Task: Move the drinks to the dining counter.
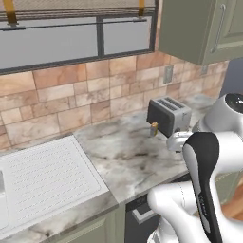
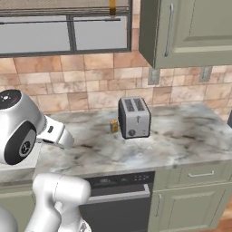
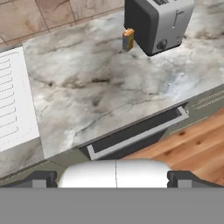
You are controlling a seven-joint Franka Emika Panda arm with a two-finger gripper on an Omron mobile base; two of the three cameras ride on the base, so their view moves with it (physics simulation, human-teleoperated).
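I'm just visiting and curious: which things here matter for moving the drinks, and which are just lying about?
For the job:
drink carton, beside the toaster
gripper, open, holding nothing

Just lying about:
toaster
worktop
draining board
dishwasher

On the marble worktop (image 1: 128, 156) a silver toaster (image 1: 168, 115) stands at two o'clock, a small orange-yellow drink carton just beside its left end. The white ribbed drainboard (image 1: 45, 182) lies at eight o'clock.
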